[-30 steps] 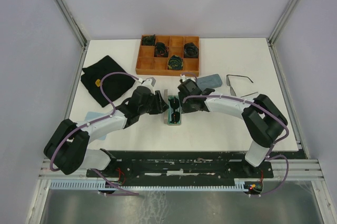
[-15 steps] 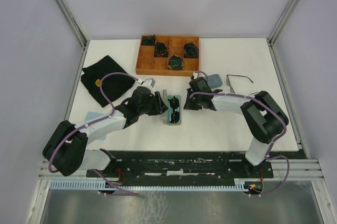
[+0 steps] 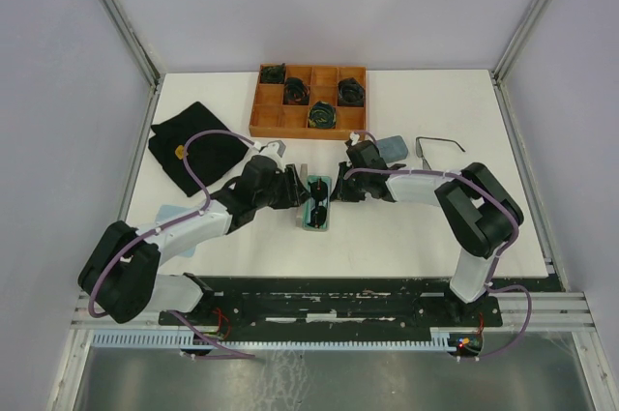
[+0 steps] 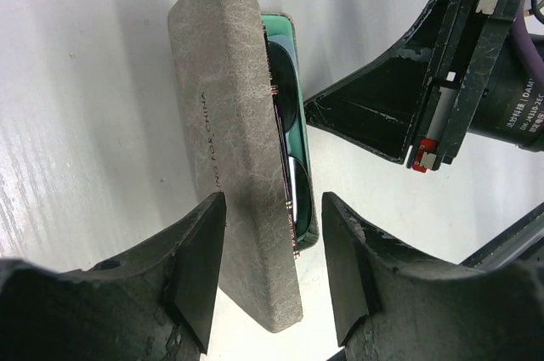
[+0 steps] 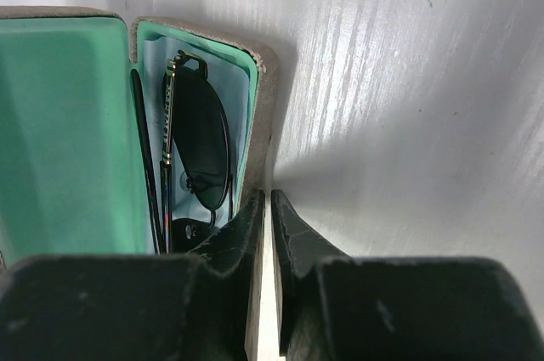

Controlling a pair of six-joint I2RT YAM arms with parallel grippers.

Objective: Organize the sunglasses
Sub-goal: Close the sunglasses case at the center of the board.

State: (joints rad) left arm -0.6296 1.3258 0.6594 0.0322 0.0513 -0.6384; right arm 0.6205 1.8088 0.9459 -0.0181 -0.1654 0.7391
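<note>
Case [image 3: 318,221] sits mid-table [image 3: 406,227], its grey lid [image 4: 229,123] half raised; one pair of sunglasses [image 5: 200,144] folded inside it, against the teal interior. My left gripper [image 4: 272,238] is half open and straddles the case, lid between the fingers; whether they touch it I cannot tell. My right gripper [image 5: 268,208] is pressed together, tips at the case's right rim, just beside that pair. Second pair [image 3: 440,145] lies near the right edge, well apart from both grippers.

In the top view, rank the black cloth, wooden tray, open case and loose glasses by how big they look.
1. wooden tray
2. black cloth
3. open case
4. loose glasses
</note>
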